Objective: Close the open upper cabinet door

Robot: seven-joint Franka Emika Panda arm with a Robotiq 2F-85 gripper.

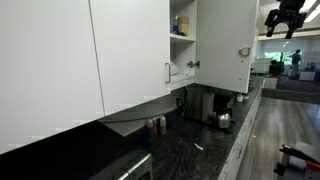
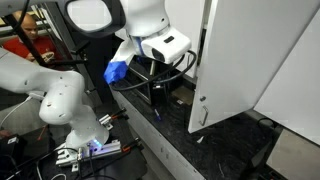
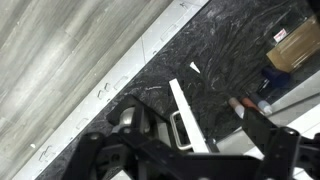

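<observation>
The upper cabinet door is a glossy white panel that stands swung open from the wall cabinets, with shelves showing behind it. In an exterior view it fills the right side, with its silver bar handle near the lower corner. In the wrist view I look down on its thin edge and the handle. My gripper hangs high, apart from the door on its outer side. It also shows in an exterior view. In the wrist view its dark fingers are spread open and empty above the door.
A black stone countertop runs below the cabinets, with a coffee machine and small bottles on it. A closed matching door hangs beside the open cabinet. Wood floor lies beyond the counter edge.
</observation>
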